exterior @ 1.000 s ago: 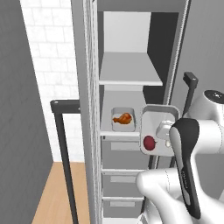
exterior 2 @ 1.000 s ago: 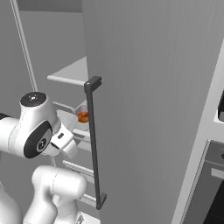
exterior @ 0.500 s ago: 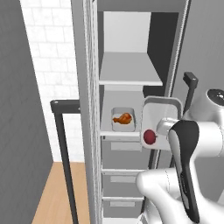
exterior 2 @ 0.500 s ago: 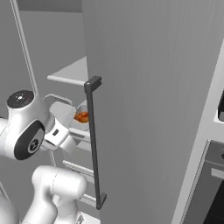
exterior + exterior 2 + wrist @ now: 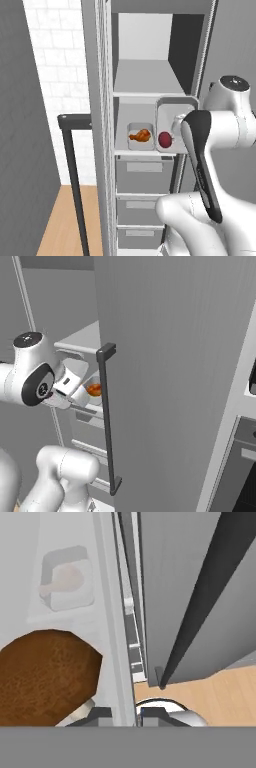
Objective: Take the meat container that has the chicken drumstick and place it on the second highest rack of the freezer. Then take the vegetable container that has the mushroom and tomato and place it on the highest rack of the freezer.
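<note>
Inside the open freezer (image 5: 150, 55), the meat container (image 5: 140, 136) with the chicken drumstick (image 5: 140, 135) sits on the lower shelf. Just beside it, my gripper (image 5: 138, 713) pinches the tilted vegetable container (image 5: 175, 112) holding the tomato (image 5: 165, 139).

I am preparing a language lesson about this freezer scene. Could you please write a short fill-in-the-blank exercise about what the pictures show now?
1. The meat container rests on the ______ of the two pale shelves in the freezer.
2. The piece of food inside it is a chicken ______.
3. The vegetable container, tilted in front of the shelf, shows a small red ______.
4. The freezer door carries a long dark vertical ______.

Missing words: lower; drumstick; tomato; handle
</note>
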Controlling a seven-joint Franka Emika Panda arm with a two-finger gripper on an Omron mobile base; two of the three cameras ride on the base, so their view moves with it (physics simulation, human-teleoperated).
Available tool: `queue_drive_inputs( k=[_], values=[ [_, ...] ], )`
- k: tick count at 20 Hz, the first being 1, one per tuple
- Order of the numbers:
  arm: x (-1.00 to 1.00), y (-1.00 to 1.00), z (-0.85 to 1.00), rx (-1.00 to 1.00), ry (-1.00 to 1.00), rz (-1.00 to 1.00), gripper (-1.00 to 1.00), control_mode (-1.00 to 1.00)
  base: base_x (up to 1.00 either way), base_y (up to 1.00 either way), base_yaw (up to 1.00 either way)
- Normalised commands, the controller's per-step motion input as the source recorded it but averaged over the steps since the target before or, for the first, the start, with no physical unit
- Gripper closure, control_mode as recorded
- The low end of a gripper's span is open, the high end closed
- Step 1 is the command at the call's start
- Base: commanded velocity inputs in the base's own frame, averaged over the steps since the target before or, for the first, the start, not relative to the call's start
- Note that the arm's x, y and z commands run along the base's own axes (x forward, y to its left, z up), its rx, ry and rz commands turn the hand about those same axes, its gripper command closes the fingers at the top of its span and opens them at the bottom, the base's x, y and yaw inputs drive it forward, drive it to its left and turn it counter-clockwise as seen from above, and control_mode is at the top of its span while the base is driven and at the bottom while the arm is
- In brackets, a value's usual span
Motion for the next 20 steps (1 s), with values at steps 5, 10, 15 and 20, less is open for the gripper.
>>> queue_drive_inputs(
  k=[5, 10, 15, 20],
  values=[
    [0.24, 0.01, 0.59, 0.12, 0.37, 0.06, 1.00, -1.00, 0.00, 0.00, 0.00],
    [0.00, 0.13, 0.10, 0.01, 0.08, 0.06, 1.00, -1.00, 0.00, 0.00, 0.00],
    [0.10, 0.20, 0.02, 0.00, -0.17, 0.00, 1.00, -1.00, 0.00, 0.00, 0.00],
    [0.19, 0.19, 0.19, 0.00, -0.23, 0.00, 1.00, -1.00, 0.00, 0.00, 0.00]
  ],
)
